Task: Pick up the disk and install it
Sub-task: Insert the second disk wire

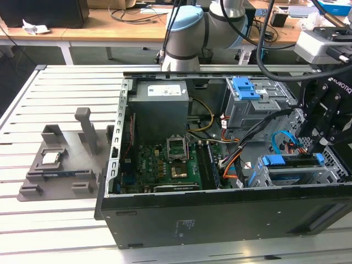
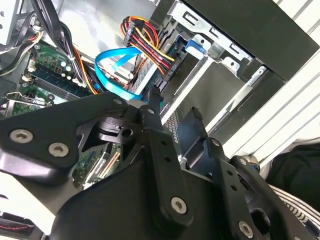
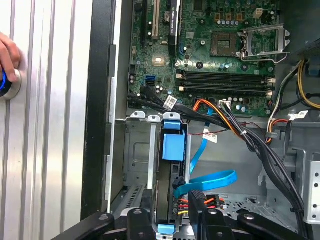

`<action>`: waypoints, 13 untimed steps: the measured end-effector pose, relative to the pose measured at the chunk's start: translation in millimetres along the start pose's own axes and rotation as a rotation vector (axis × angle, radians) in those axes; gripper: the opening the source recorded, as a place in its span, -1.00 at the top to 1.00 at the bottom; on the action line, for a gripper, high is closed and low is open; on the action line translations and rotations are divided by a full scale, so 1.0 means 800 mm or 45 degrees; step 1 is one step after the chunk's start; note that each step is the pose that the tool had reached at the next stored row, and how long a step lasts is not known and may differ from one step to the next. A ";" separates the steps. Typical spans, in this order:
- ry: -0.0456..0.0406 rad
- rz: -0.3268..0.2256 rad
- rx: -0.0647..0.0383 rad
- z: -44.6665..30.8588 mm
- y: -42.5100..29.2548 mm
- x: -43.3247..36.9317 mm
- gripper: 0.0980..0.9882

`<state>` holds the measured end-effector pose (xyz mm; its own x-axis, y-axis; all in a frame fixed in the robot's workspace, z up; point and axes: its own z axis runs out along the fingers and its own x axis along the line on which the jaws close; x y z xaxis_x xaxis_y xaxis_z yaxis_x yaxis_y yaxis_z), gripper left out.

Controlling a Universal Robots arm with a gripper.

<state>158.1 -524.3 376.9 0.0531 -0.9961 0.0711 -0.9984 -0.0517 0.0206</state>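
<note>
The slatted metal table is carrying an open computer case, which is lying on its side so that the motherboard and bays are facing upward for the arm to work from above. Toward the exterior view's left, a grey fixture tray is sitting on the table, keeping a small processor chip in a known spot.

At the case's corner on the exterior view's right, the grey drive cage is holding the disk. The disk is standing on edge in its slot, with its blue rails guiding it between the cage walls. The gripper is hanging directly over that slot. Its jaws are standing spread, one finger to each side of the disk's upper edge, and I cannot tell whether the pads are touching it.

A blue flat data cable is curling loose just beside the cage. In the first wrist view, a person's hand is resting on a blue button at the table's edge, probably to supervise the run.
</note>
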 end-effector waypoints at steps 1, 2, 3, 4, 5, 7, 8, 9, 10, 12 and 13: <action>-0.027 0.000 0.001 0.0005 0.0006 0.000 0.28; -0.044 -0.001 0.002 0.0009 0.0011 0.001 0.28; -0.053 -0.001 0.003 0.0013 0.0012 0.002 0.28; -0.061 -0.004 0.003 0.0021 0.0013 0.004 0.28; -0.065 -0.007 0.004 0.0028 0.0016 0.006 0.28; -0.067 -0.021 0.005 0.0038 0.0019 0.009 0.28; -0.067 -0.051 0.006 0.0043 0.0020 0.009 0.28; -0.073 -0.103 0.009 0.0057 0.0027 0.010 0.28; -0.085 -0.103 0.010 0.0063 0.0036 0.016 0.28; -0.101 -0.104 0.011 0.0075 0.0051 0.023 0.28; -0.107 -0.104 0.012 0.0083 0.0055 0.026 0.28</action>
<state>154.7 -546.0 371.9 0.1330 -0.9910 -0.0144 -0.9910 -0.1332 0.0134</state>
